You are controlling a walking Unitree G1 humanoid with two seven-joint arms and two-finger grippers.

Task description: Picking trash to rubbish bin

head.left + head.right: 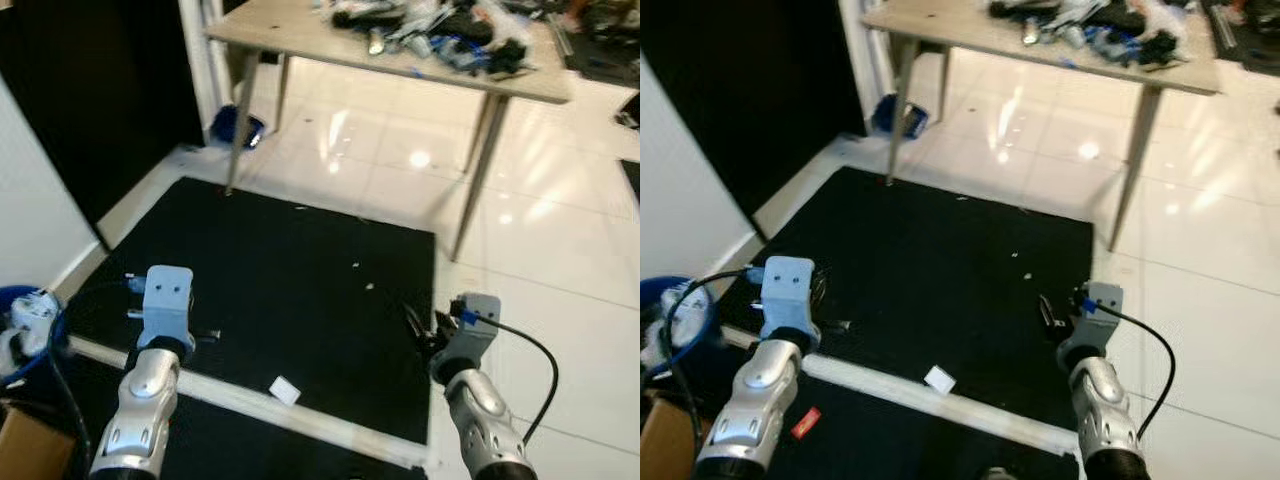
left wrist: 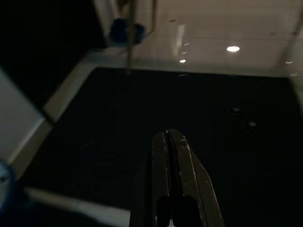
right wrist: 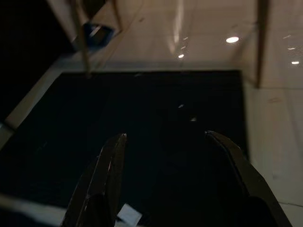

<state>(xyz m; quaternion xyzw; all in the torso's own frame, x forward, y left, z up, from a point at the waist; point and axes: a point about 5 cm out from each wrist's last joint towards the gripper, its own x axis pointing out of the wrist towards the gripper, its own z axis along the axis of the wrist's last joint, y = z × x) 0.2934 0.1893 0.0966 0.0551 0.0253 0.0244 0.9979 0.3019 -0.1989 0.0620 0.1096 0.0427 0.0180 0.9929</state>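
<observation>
Right tool (image 3: 163, 161) spread wide, empty, aimed low over black mat (image 1: 300, 270), readied for white paper scrap (image 1: 285, 390) at its eight o'clock. Left tool (image 2: 169, 156) pressed closed, idle. Blue bin (image 1: 15, 335) at far nine o'clock.

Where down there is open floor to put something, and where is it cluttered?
The black mat is mostly bare between the table legs and the pale strip, holding only small white scraps. The white tiles to its right are open too. The table top is crowded on its right half; the blue bin takes the left corner.
</observation>
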